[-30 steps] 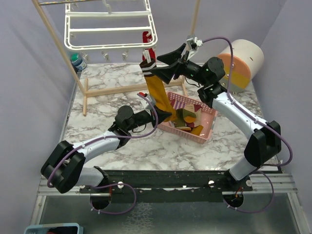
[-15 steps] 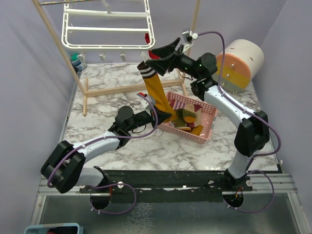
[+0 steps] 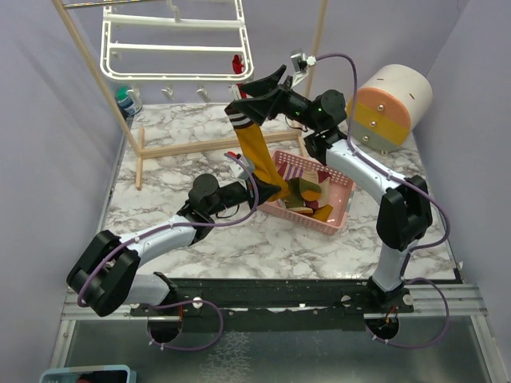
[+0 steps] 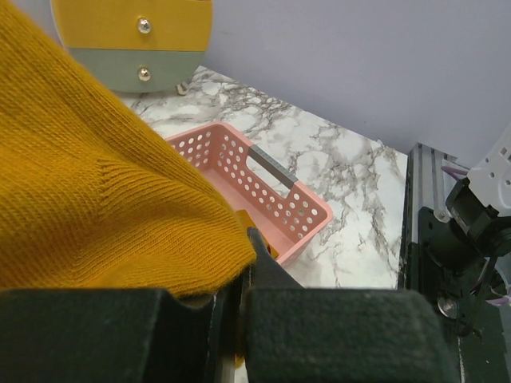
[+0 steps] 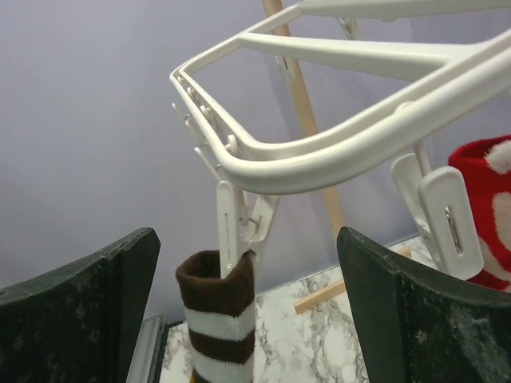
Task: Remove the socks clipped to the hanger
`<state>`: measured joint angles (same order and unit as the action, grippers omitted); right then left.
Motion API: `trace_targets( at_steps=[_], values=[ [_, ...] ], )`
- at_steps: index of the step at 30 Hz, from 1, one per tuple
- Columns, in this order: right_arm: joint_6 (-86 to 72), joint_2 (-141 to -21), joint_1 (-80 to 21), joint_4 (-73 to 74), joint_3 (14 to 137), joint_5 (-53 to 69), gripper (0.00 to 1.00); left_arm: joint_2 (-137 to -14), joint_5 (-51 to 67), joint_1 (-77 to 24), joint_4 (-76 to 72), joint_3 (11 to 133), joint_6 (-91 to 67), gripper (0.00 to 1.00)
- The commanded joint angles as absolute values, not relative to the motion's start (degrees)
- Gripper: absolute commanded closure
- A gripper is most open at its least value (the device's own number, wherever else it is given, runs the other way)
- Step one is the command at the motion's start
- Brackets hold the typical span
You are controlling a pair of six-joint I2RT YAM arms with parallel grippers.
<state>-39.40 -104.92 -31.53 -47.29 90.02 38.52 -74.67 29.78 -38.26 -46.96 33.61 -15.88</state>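
Left wrist view had the left end effector (image 4: 239,299) clamped tight on the foot end of the mustard sock (image 4: 96,199), on the near side of the pink basket (image 4: 281,209). That basket sat right of the middle of the marble desk (image 4: 351,183), with other socks (image 3: 307,191) piled in it. From there the mustard sock rose slanting toward the far edge, its brown-and-white striped cuff (image 5: 214,319) gripped by a clip (image 5: 233,219) under the white hanger (image 5: 335,159). The right end effector (image 3: 249,97) stood wide apart around that clip and cuff, one finger to each side, touching neither and holding nothing. A red sock (image 5: 487,203) hung from the neighbouring clip, above the desk's far edge.
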Motion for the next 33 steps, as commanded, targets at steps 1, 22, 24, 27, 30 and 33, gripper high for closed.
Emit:
trace_targets(
  at_steps=[1, 22, 24, 27, 30, 33],
  values=[
    [-41.8, -108.2, -32.2, -49.9, 92.8, 39.3, 0.01, -73.6, 31.8, -38.5, -45.3, 32.6, -16.3, 1.0],
    [-43.2, -112.6, -33.1, -50.0, 99.2, 39.4, 0.26, -72.6, 31.4, -38.5, -43.4, 32.0, -15.6, 1.0],
    [-43.3, -112.9, -33.1, -50.0, 99.4, 39.5, 0.3, -72.5, 31.4, -38.5, -43.4, 31.9, -15.6, 1.0],
    [-43.6, -113.2, -33.1, -50.0, 99.7, 39.7, 0.37, -72.5, 31.3, -38.4, -43.2, 31.7, -15.5, 1.0],
    [-43.7, -113.3, -33.1, -50.0, 100.0, 39.9, 0.43, -72.5, 31.3, -38.5, -43.2, 31.6, -15.5, 1.0],
    [-43.8, -113.6, -33.1, -49.8, 100.3, 40.2, 0.51, -72.5, 31.1, -38.5, -43.2, 31.6, -15.3, 1.0]
  ],
)
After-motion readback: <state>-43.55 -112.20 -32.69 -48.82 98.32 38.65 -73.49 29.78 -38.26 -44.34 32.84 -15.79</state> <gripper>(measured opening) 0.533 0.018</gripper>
